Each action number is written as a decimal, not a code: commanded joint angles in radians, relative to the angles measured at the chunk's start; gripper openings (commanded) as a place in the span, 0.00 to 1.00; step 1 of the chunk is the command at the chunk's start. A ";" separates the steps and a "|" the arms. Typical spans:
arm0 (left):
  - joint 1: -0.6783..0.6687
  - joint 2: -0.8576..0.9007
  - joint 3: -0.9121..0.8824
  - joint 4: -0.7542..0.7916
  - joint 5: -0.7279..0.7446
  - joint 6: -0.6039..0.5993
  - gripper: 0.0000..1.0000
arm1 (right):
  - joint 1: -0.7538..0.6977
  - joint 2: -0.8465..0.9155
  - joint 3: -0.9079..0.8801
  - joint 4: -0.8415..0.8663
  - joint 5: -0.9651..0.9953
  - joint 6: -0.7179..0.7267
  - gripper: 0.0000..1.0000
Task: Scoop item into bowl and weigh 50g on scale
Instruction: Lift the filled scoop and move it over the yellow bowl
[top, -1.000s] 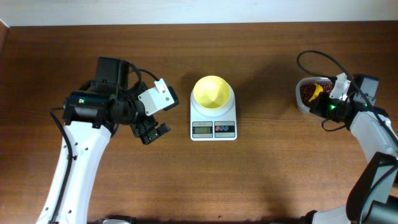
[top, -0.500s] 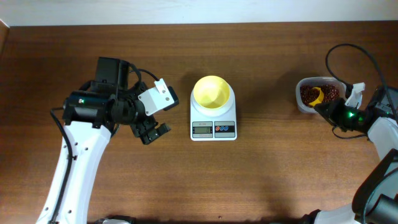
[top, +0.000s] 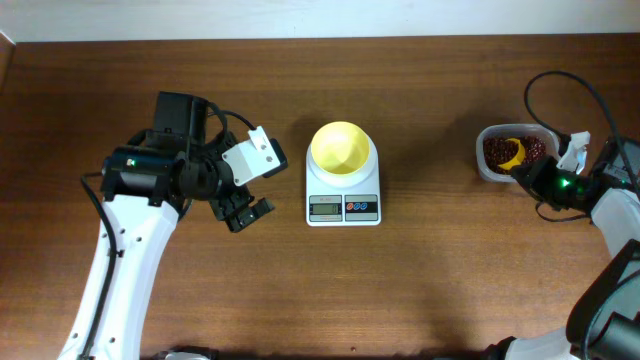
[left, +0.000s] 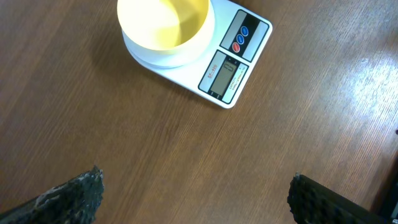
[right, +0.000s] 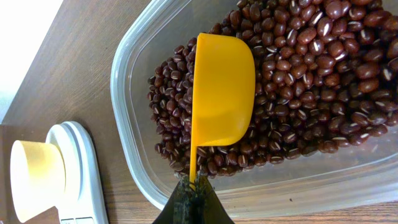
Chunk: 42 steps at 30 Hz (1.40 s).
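Drive the scoop (right: 221, 90) under the beans (right: 311, 74), then level it before lifting so none spill over the tub (right: 134, 68) wall. The right gripper (right: 194, 186), clamped on the scoop's handle, reaches over the tub at the table's (top: 450, 280) right edge. The left gripper (top: 248, 214) hangs wide apart left of the scale (top: 343, 207), which carries the empty bowl (top: 340, 147).

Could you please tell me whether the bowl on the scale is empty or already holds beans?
Empty. The bowl on the scale shows only bare yellow inside, from overhead and the left wrist.
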<state>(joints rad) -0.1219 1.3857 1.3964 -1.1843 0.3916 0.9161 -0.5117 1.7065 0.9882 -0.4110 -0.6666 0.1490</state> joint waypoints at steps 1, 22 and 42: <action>0.001 -0.005 -0.005 0.001 0.004 -0.011 0.99 | -0.006 -0.019 -0.029 -0.019 0.103 -0.040 0.04; 0.001 -0.005 -0.005 0.001 0.004 -0.011 0.99 | -0.190 -0.062 -0.029 -0.035 -0.247 0.026 0.04; 0.001 -0.005 -0.005 0.002 0.004 -0.011 0.99 | -0.052 -0.062 -0.029 -0.038 -0.572 0.120 0.04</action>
<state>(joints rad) -0.1219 1.3857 1.3964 -1.1843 0.3916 0.9161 -0.6426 1.6501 0.9638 -0.4488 -1.1961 0.2283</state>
